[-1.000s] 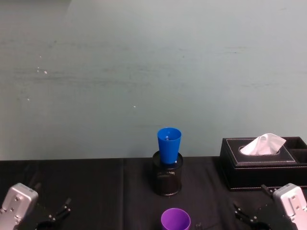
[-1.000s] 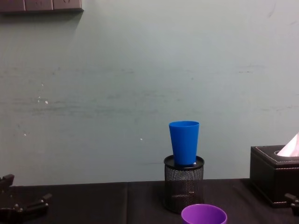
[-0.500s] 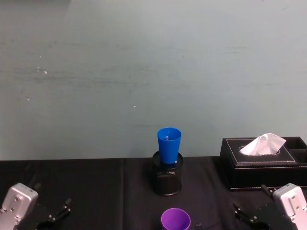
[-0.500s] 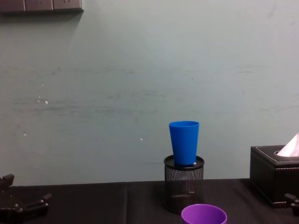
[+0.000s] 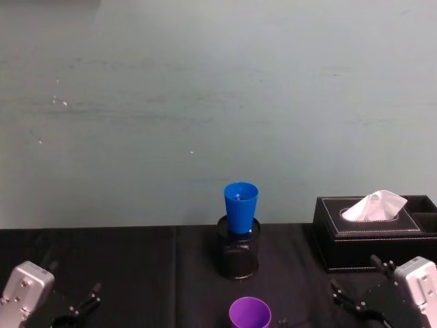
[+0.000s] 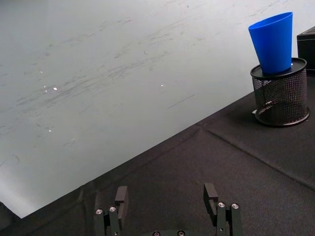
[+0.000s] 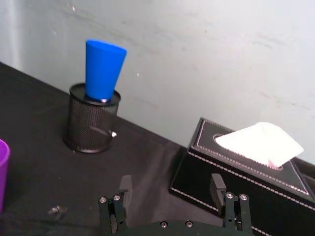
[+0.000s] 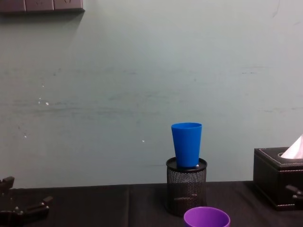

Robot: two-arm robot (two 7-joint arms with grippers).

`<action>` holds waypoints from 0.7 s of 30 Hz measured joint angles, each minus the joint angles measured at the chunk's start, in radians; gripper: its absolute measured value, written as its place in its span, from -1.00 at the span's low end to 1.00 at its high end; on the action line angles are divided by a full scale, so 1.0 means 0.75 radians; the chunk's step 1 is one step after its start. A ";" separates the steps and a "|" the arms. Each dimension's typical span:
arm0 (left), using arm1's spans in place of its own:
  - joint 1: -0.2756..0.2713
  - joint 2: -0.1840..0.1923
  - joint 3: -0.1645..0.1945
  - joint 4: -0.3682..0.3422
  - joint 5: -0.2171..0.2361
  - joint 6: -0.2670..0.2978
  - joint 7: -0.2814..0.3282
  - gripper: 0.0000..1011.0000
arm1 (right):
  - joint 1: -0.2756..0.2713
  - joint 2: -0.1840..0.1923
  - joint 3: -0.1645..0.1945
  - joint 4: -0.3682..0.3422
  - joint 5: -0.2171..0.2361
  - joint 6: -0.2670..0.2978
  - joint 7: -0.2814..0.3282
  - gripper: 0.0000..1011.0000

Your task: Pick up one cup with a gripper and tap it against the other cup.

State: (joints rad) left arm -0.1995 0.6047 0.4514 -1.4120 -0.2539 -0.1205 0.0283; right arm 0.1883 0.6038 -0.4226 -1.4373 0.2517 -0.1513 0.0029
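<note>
Starting at the left wrist view: the left tool point(image 6: 166, 191) hangs low over the black-clothed table point(image 6: 187, 167), its fingers spread wide with nothing between them. Well off from it we note the bright blue tapered plastic tumbler point(image 6: 273, 42), upright, its base resting on top of a round black wire-mesh holder point(image 6: 280, 98).

Right wrist view: the right tool point(image 7: 171, 179) also has its fingers parted and empty. A black tissue box point(image 7: 231, 179) with a white tissue sticking out lies just past it. The blue tumbler point(image 7: 102, 71) sits on the mesh holder point(image 7: 91, 125) farther off. We catch a sliver of the purple tapered plastic tumbler point(image 7: 2, 172) at the picture's edge.

Head view: the purple tumbler point(image 5: 250, 314) stands on the table at the near edge, mouth up, in front of the holder point(image 5: 237, 256) and apart from it, between the two tools and touched by neither.

Chest view: the blue tumbler point(image 8: 186, 144) stands on top of the holder point(image 8: 186, 189). We see just the rim of the purple tumbler point(image 8: 207, 217) below.
</note>
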 joint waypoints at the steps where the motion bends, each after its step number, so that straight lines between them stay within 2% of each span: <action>1: 0.000 0.000 0.000 0.000 0.000 0.000 0.000 0.98 | -0.004 0.001 0.005 -0.005 0.003 -0.005 0.006 0.98; 8: 0.000 0.000 0.000 0.000 0.000 0.000 0.000 0.98 | -0.045 0.027 0.042 -0.061 0.067 -0.052 0.112 0.98; 10: 0.000 0.000 0.000 0.000 0.000 0.000 0.000 0.98 | -0.074 0.053 0.062 -0.086 0.132 -0.076 0.204 0.98; 14: 0.000 0.000 0.000 0.000 0.000 0.000 0.000 0.98 | -0.098 0.078 0.078 -0.101 0.200 -0.098 0.307 0.98; 16: 0.000 0.000 0.000 0.000 0.000 0.000 0.000 0.98 | -0.117 0.106 0.086 -0.109 0.275 -0.107 0.428 0.98; 19: 0.000 0.000 0.000 0.000 0.000 0.000 0.000 0.98 | -0.122 0.127 0.082 -0.105 0.329 -0.106 0.545 0.98; 20: 0.000 0.000 0.000 0.000 0.000 0.000 0.000 0.98 | -0.122 0.127 0.082 -0.105 0.329 -0.106 0.545 0.98; 21: 0.000 0.000 0.000 0.000 0.000 0.000 0.000 0.98 | -0.121 0.133 0.077 -0.099 0.349 -0.102 0.600 0.98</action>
State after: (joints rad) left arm -0.1995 0.6047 0.4514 -1.4120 -0.2539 -0.1206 0.0283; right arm 0.0976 0.7039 -0.3648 -1.5118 0.5132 -0.2278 0.4530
